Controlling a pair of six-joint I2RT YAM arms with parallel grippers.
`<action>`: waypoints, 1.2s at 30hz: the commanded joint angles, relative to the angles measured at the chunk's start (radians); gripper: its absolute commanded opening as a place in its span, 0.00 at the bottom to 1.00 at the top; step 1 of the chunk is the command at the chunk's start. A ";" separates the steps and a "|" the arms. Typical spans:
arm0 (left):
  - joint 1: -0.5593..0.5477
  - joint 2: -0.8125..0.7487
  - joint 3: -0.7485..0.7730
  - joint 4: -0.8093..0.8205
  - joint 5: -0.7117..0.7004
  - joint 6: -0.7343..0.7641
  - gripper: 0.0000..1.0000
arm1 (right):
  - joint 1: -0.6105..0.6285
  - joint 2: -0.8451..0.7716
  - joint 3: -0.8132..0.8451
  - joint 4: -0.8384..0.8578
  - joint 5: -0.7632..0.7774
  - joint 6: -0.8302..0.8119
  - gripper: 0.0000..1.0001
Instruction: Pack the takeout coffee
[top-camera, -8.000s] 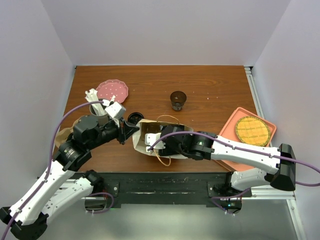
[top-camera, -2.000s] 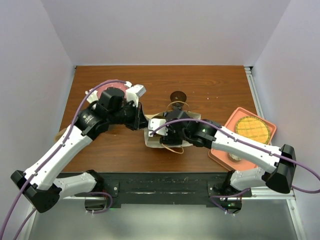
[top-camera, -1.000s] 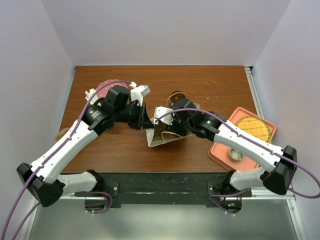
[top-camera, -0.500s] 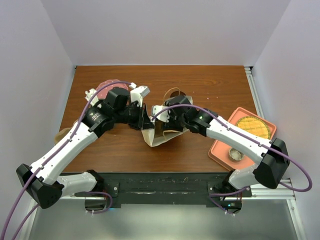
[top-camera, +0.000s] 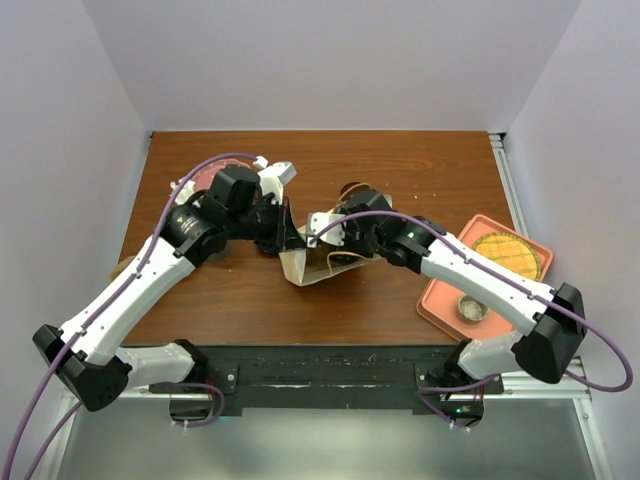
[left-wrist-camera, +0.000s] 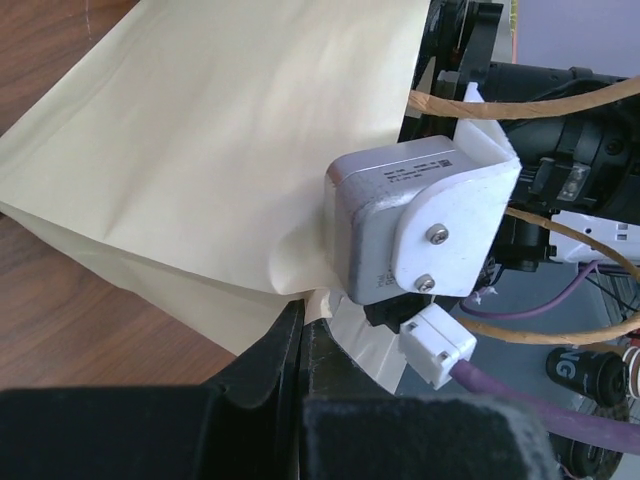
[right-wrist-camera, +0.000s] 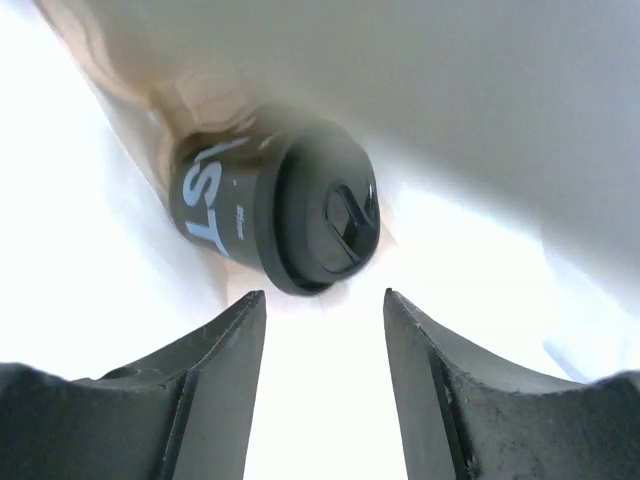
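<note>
The takeout coffee (right-wrist-camera: 285, 215), a dark cup with pale lettering and a black lid, lies on its side deep inside the paper bag (top-camera: 312, 265), its lid facing the right wrist camera. My right gripper (right-wrist-camera: 325, 300) reaches into the bag's mouth and is open, with its fingertips just short of the lid and nothing between them. In the top view its fingers are hidden by the bag. My left gripper (left-wrist-camera: 300, 310) is shut on the bag's rim (left-wrist-camera: 325, 305) at the left side of the mouth, holding it up. The bag's cream wall (left-wrist-camera: 220, 150) fills the upper left of the left wrist view.
A dark open cup (top-camera: 352, 190) stands just behind the right wrist, partly hidden. A pink plate (top-camera: 203, 175) and white utensils (top-camera: 182, 187) sit at back left under the left arm. An orange tray (top-camera: 448, 290) at the right holds a woven round (top-camera: 505, 255) and a small cup (top-camera: 468, 308).
The right gripper's fingers have drawn closer together. Both wrists and the bag have shifted slightly toward the back.
</note>
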 joint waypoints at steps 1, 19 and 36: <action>0.012 -0.011 0.032 0.056 -0.035 -0.015 0.00 | 0.005 -0.064 0.036 -0.124 -0.041 -0.037 0.54; 0.015 0.019 0.086 0.087 -0.006 0.025 0.35 | 0.040 -0.101 0.039 -0.208 -0.023 -0.086 0.56; -0.004 -0.097 -0.022 -0.043 -0.128 -0.098 0.53 | 0.045 -0.046 0.062 -0.159 -0.015 -0.065 0.51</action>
